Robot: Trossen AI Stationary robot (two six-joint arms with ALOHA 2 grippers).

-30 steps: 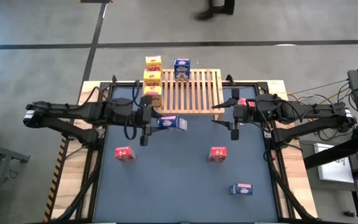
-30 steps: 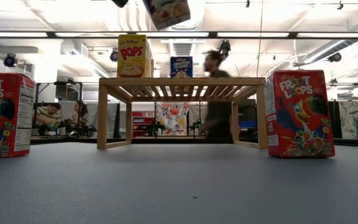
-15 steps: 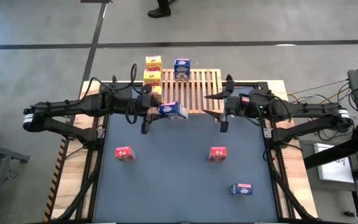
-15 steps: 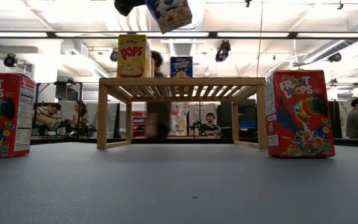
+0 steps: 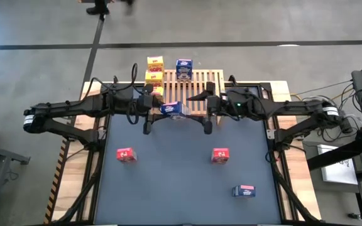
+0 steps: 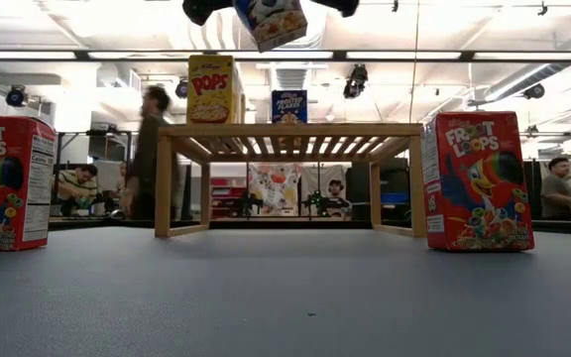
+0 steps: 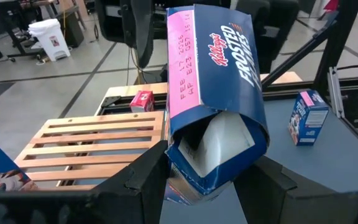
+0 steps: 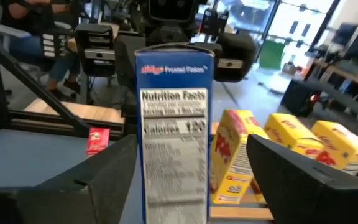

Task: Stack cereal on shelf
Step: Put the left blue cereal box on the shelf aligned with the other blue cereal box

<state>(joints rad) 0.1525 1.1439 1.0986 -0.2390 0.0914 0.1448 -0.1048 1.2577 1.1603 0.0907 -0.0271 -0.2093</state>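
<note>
On shelf (image 5: 197, 91): three yellow boxes (image 5: 154, 78), one blue box (image 5: 183, 68); in transit: blue Frosted Flakes box (image 5: 171, 109), clenched in left tool (image 5: 158, 112), between spread-open right tool (image 5: 201, 107) fingers; on counter (image 5: 168, 182) below: three red boxes (image 5: 125, 154), one blue carton (image 5: 244, 191).

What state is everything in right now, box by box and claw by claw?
Held blue box: lifted, clamped in left gripper.
Right gripper: open, fingers flanking that box.
Yellow boxes: standing on shelf.
Second blue box: standing on shelf.
Three red boxes: on table.
Third blue box: on table.
</note>
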